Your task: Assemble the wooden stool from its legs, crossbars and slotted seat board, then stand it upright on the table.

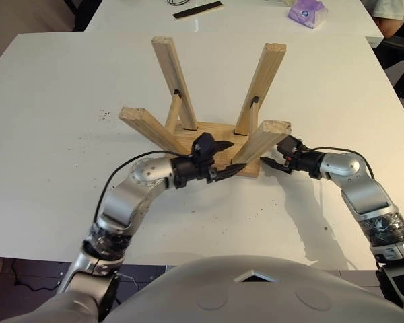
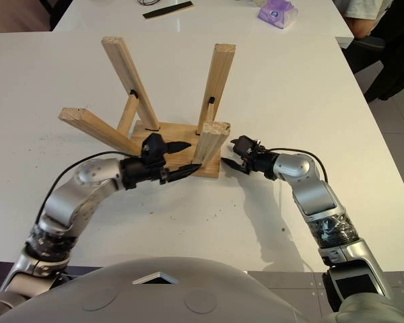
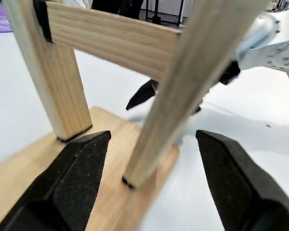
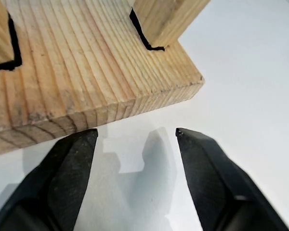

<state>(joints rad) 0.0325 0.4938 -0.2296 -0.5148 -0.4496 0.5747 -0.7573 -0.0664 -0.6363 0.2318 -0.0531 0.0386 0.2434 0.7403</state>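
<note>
- Upside down on the white tabletop [image 1: 54,101], near its middle: pale pine wooden stool [image 1: 219,129], with the slotted seat board [image 4: 62,62] lying flat.
- Four square pale wood legs pointing up and splaying outward from the board: far-left leg [image 1: 174,74], far-right leg [image 1: 261,84], near-left leg [image 1: 151,129], near-right leg [image 1: 264,141].
- Leg ends seated in dark-edged slots in the board.
- Thin wooden crossbars low between the legs: left crossbar [image 1: 174,113], right crossbar [image 1: 247,118].
- In the left wrist view, a crossbar [image 3: 111,41] spanning between two legs, dark-edged where it joins one of them.
- Black two-finger left hand [image 1: 239,155] spread open at the base of the near-right leg, hovering over the board's near edge.
- Fingers [image 3: 82,178] on either side of that leg, with a gap showing on both sides and nothing gripped.
- Black two-finger right hand [image 4: 136,132] also spread open, low over the tabletop just beside the board's near right corner.
- Right fingertips close to the board's edge but apart from it, holding nothing.
- Both hands near each other, on opposite sides of the near-right leg.
- Dark specks [image 1: 104,116] scattered on the tabletop left of the stool.
- On the far white tabletop [image 1: 256,20] behind: purple soft packet [image 1: 307,12] and flat black strip [image 1: 197,9], well apart from the stool.
</note>
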